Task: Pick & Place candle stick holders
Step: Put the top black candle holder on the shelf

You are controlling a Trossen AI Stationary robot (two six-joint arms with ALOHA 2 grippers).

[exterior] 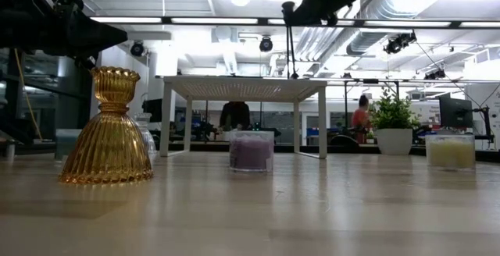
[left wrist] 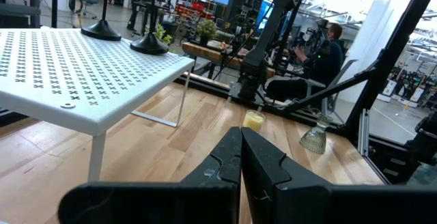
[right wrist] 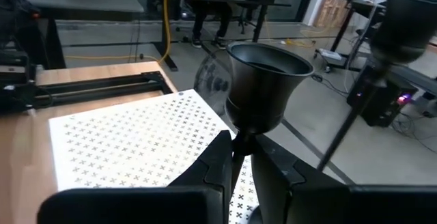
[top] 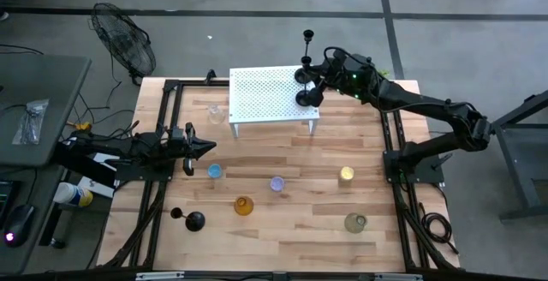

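Two black candlesticks stand on their round bases on the right end of the white perforated stand [top: 265, 97]: a taller one [top: 308, 36] and a shorter one [top: 308, 99]. My right gripper [top: 319, 74] is above that end, shut on the shorter one [right wrist: 266, 80]. A third black candlestick [top: 188, 220] stands upright near the table's front left. My left gripper [top: 205, 146] is shut and empty at the table's left, near a blue glass holder [top: 214, 171]. My right gripper pinches the shorter candlestick's thin stem [right wrist: 243, 136] just below its cup, between its two fingers. The fingers come about level from the table's right side and lie across the stem. The candlestick stands upright with its base [left wrist: 149, 44] on the stand.
Glass holders stand on the table: amber [top: 244, 205], purple [top: 276, 183], yellow [top: 346, 175], a pale ribbed one [top: 355, 222] and a clear one [top: 216, 110] left of the stand. A potted plant [exterior: 393, 119] is at the far right. People sit in the room beyond.
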